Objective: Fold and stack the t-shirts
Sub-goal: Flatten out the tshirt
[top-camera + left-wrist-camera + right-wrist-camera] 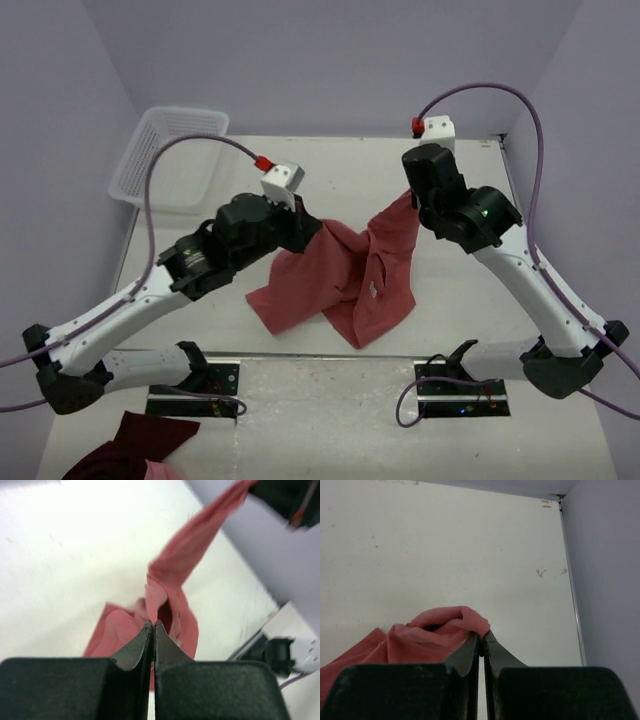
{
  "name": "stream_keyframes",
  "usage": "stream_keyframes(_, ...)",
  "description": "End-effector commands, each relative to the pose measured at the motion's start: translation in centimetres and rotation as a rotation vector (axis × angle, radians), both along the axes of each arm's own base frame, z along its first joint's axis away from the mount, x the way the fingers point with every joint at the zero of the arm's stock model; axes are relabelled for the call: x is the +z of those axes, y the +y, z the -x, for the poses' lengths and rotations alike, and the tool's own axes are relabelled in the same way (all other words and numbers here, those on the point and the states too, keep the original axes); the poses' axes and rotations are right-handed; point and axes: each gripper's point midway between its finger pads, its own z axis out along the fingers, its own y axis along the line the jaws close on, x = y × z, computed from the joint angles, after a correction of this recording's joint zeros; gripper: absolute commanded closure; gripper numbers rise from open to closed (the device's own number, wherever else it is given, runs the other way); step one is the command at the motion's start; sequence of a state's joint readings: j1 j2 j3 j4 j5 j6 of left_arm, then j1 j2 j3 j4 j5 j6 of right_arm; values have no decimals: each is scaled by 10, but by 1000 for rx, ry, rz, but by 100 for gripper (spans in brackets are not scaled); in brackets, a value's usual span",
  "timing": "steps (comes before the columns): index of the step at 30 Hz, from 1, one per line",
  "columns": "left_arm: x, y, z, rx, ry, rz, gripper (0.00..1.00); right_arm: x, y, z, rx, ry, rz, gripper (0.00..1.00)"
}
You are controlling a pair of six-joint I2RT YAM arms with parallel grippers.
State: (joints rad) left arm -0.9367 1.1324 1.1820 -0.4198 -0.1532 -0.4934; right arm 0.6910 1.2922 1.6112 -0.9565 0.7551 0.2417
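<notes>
Black fingers [132, 652] of the left gripper [153, 625] fill the bottom of the left wrist view. They are pressed together, with a fold of the salmon-red t-shirt [345, 280] pinched at their tips. From that pinch a band of cloth rises toward the upper right of the view, where the dark body of the other arm shows, blurred.

The right gripper [482, 636] is likewise clamped on the shirt. A rolled edge of the fabric bunches just over its closed tips and trails off to the left above the pale table [350, 165].

Seen from above, the shirt hangs between the two grippers near the middle of the table. One corner is raised at the left gripper and another higher at the right gripper. The fabric sags between them, and the lower part hangs crumpled above the tabletop toward the near edge. A small white label [372, 290] shows on the cloth.

A white mesh basket [135, 165] stands at the far left corner of the table, well apart from the shirt; none of the cloth reaches it. A dark maroon cloth bundle [130, 445] with a pink patch lies at the near left, in front of the left arm's base.
</notes>
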Motion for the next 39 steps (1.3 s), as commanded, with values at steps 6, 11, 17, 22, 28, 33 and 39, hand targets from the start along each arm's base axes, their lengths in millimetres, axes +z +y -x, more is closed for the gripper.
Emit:
stream_keyframes(6,144,94,1,233,-311,28,100,138,-40,46,39,-322,-195,100)
stream_keyframes(11,221,129,26,230,-473,149,100,221,-53,108,263,-511,-348,100)
stream_keyframes(17,307,157,81,78,-698,321,100,290,-51,205,687,-766,-423,100)
stream_keyframes(22,349,177,117,3,-804,429,100,297,-39,268,974,-839,-471,100)
stream_keyframes(28,354,184,125,-7,-827,452,100,301,-29,284,1081,-840,-482,100)
stream_keyframes(33,341,166,90,76,-795,360,100,310,-36,236,877,-864,-432,100)
stream_keyframes(39,266,133,-5,342,-679,53,100,298,-29,133,558,-779,-270,100)
